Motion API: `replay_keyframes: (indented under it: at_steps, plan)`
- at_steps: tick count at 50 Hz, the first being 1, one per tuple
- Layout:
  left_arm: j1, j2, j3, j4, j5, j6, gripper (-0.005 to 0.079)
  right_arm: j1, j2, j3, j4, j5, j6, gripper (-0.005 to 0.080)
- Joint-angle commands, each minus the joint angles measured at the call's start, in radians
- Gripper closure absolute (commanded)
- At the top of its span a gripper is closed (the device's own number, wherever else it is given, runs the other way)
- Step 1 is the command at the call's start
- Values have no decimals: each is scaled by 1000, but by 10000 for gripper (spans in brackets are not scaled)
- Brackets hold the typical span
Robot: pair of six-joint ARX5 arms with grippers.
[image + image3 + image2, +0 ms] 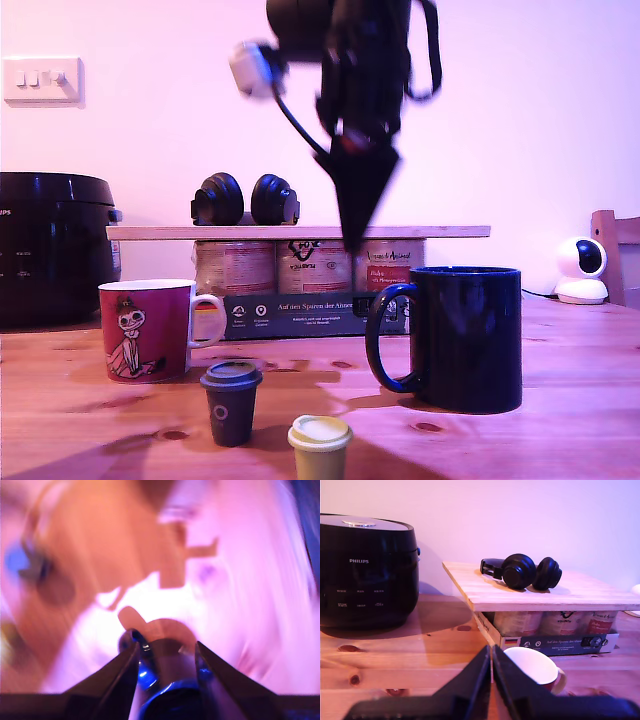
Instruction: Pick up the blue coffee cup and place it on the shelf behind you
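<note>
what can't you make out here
- second wrist view: motion blur; the blue thing between my second gripper's jaws is unidentifiable.
- exterior view: the arm is blurred and cut off by the top edge; first or second, unclear.
- first wrist view: my first gripper hides part of the red mug; the blue coffee cup is out of frame.

A pink-violet cast covers all three pictures. In the exterior view the pale wall (520, 120) is bright and washed out, while the large glossy near-black ceramic mug (468, 338) is dim with only faint sheen. Soft shadows spread over the wooden tabletop (580, 420) toward the camera, so light comes from behind the things. The black arm (355, 110) above is smeared by motion. The first wrist view is sharp. The second wrist view is heavily blurred, its background only streaks of pink and orange.
</note>
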Motion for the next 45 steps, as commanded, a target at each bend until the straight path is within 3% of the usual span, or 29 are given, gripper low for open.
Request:
replay_keyframes:
  at_steps: [1, 9, 18, 32, 45]
  plan:
    - [-5, -10, -1, 7, 1, -3, 763, -45, 13, 4, -39, -4, 158, 442]
    - [-5, -10, -1, 7, 2, -3, 763, -122, 13, 4, -97, -3, 341, 432]
    - [-5, -10, -1, 7, 2, -3, 763, -182, 13, 3, -128, -5, 391, 391]
    - [-5, -10, -1, 8, 0, -2, 763, -197, 14, -12, -137, -31, 385, 392]
    - [-5, -10, -1, 8, 0, -2, 763, -196, 12, -47, -138, 0, 370, 394]
